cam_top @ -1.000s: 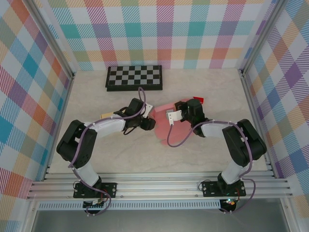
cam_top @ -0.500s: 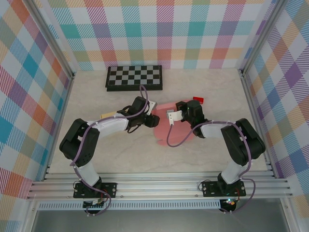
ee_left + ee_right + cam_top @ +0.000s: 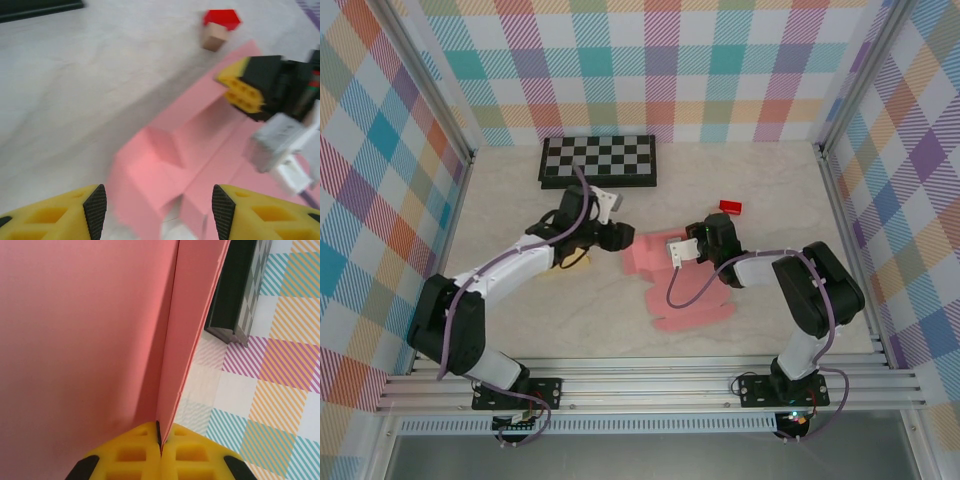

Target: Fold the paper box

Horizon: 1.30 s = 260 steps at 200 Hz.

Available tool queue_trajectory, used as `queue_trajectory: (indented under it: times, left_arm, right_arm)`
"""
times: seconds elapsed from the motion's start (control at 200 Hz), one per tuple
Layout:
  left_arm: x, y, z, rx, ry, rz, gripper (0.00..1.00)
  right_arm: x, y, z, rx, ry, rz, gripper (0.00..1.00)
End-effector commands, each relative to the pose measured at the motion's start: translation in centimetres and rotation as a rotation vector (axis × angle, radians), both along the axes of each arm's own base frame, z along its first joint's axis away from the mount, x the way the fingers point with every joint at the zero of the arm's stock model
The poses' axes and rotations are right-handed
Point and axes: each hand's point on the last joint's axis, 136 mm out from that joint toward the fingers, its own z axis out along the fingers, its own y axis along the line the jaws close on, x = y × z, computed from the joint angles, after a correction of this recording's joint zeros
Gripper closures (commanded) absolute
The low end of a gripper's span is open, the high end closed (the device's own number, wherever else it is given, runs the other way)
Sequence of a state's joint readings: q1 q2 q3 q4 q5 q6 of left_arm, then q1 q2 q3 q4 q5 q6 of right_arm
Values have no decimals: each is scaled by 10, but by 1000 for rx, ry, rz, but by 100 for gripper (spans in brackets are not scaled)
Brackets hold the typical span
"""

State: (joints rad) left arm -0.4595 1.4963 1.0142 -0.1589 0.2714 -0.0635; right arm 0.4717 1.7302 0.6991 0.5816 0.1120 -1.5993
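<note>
Right wrist, right pincer (image 3: 160, 440) pinching pink paper box (image 3: 75, 340), left pincer (image 3: 159, 206) open

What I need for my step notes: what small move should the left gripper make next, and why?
Probably ease the left gripper forward onto the near raised flap of the paper box. Its jaws stand open just short of that flap, holding nothing, while the right gripper is shut on a panel edge, seemingly steadying the box.

Folded chessboard (image 3: 598, 160) sits at the table's (image 3: 570, 330) far edge, small red-topped wooden block (image 3: 730, 207) front-right of it, tan item (image 3: 572, 263) in front of it, partly hidden.
</note>
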Motion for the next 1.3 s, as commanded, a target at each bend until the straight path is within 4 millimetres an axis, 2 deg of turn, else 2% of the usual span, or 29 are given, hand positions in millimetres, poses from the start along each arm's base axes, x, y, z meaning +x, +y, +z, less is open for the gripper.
queue_trajectory:
  times: [0.0,0.12,0.195,0.255,0.325,0.49,0.555,0.66,0.79,0.915,1.005,1.07,1.295]
  left_arm:
    - [-17,25,-24,22,94,51,39]
    - [-20,39,-46,42,165,154,43]
    - [-27,40,-63,40,226,175,49]
    - [-31,44,-71,40,225,199,50]
    - [-33,52,-68,34,172,231,49]
    - [-33,60,-40,-22,16,257,46]
    - [-32,63,-40,1,1,258,46]
    - [-26,68,-51,68,-19,253,46]
    - [-12,79,-53,141,-74,288,47]
    - [-6,57,-47,109,-106,192,47]
    - [-18,26,-41,70,-129,53,47]
    - [-30,11,-39,68,-151,-20,47]
    - [-49,-1,-63,96,-104,-85,48]
  right_arm:
    - [-18,-5,-30,-31,91,10,100]
    - [-18,-3,-18,0,32,19,100]
    - [-16,0,1,35,-42,21,100]
    - [-15,0,17,76,-86,13,100]
    - [-17,-1,37,121,-130,-4,100]
    - [-23,-2,74,187,-229,-34,100]
    - [-26,1,84,197,-259,-32,100]
    - [-37,10,95,217,-276,6,100]
    - [-49,17,91,218,-244,55,100]
    - [-51,17,88,205,-239,59,100]
    - [-48,16,82,180,-239,48,100]
    - [-46,15,73,154,-233,41,100]
    - [-51,19,47,110,-203,32,100]
